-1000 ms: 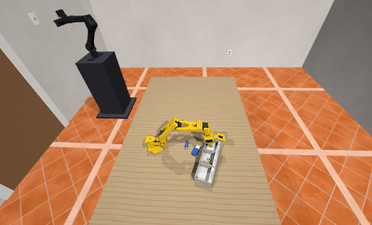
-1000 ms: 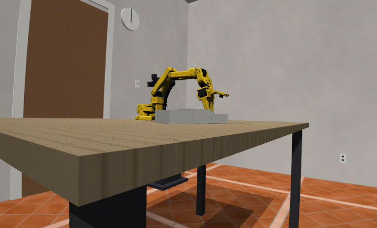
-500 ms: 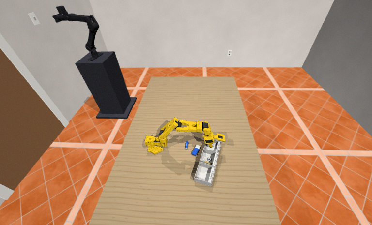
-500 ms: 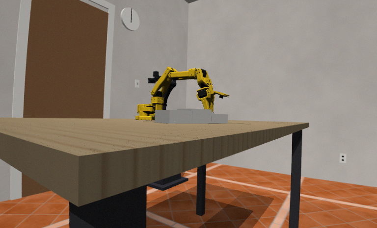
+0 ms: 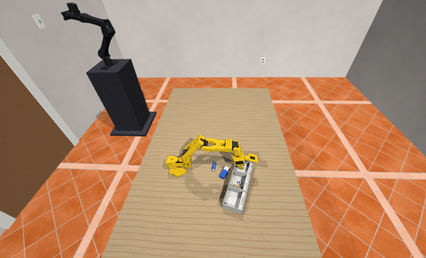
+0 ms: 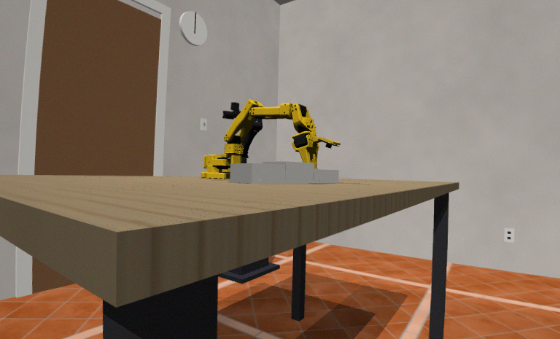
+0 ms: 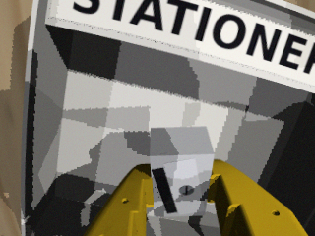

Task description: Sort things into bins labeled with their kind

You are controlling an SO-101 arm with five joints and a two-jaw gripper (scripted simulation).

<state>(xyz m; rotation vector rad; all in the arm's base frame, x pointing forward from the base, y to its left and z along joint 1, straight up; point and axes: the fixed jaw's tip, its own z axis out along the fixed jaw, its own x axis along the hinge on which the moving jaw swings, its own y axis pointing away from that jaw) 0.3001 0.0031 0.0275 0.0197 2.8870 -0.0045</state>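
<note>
In the wrist view the two yellow fingers are clamped on a small grey block [image 7: 180,177] marked with a black bar and a tiny screw-like dot; what kind of thing it is cannot be told. The gripper [image 7: 179,212] hangs over the open bin [image 7: 39,132] whose label reads "STATIONER", cut off at the frame edge, and only this view shows that label. The top view shows three grey bins [image 5: 246,186] joined in a row, with the gripper [image 5: 239,163] above the far one and a small object lying in the middle bin [image 5: 239,182]. Two things lie on the table [image 5: 204,227] just beside the row: a blue cylinder [image 5: 213,166] and a blue-and-white block [image 5: 223,172]. The exterior view hides both behind the bins' walls [image 6: 284,173] and shows the single arm [image 6: 268,112] arched above them.
</note>
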